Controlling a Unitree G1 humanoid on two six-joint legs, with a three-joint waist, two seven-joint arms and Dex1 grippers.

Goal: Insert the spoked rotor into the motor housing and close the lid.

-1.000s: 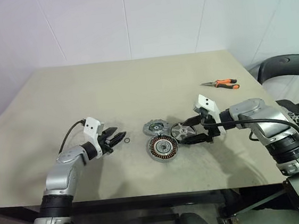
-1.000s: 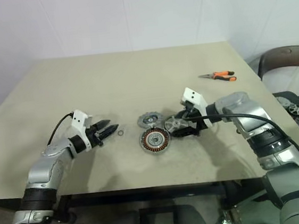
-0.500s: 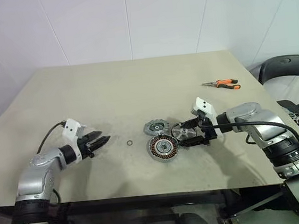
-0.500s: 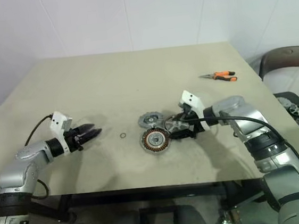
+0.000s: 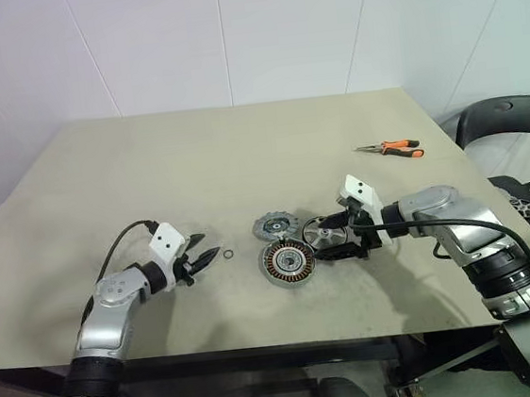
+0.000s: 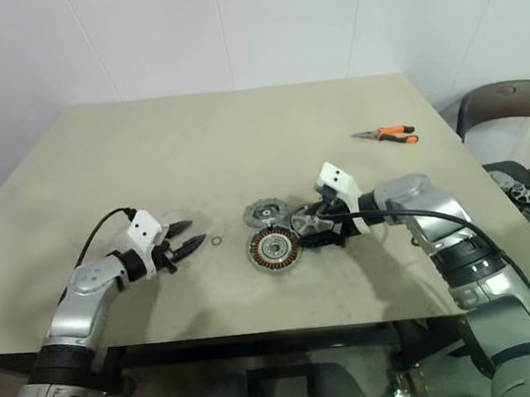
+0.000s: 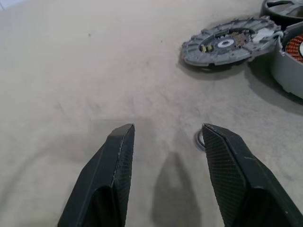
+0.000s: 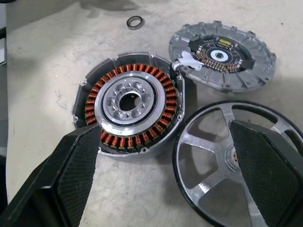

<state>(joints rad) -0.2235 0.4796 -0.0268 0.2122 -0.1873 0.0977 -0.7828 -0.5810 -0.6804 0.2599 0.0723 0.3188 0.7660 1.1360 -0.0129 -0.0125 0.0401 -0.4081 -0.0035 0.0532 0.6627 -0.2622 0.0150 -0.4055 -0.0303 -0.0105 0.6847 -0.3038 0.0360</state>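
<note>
Head-camera views first: I see the tan table [image 5: 241, 153] with the motor housing [image 5: 289, 261] near its middle, copper coils facing up. Just beyond it, touching or nearly so, lies the lid [image 5: 276, 225], grey and notched. Right of the housing sits the spoked rotor [image 5: 325, 234], tilted, beneath the fingers of my right gripper [image 5: 337, 238], whose jaws stand wide but not around it. Left of the housing a small ring [image 5: 227, 254] lies on the table, and my left gripper [image 5: 202, 258] hovers just left of that ring, jaws partly apart and holding nothing. Orange-handled pliers [image 5: 391, 148] lie far right.

Left wrist view: my two black fingers [image 7: 111, 175] are spread over bare table, the small ring beside one fingertip, the lid and an edge of the housing beyond.

Right wrist view: the fingers [image 8: 71, 175] straddle wide, one low beside the housing, the other over the rotor's rim; the rotor lies next to the housing, not in it.
</note>
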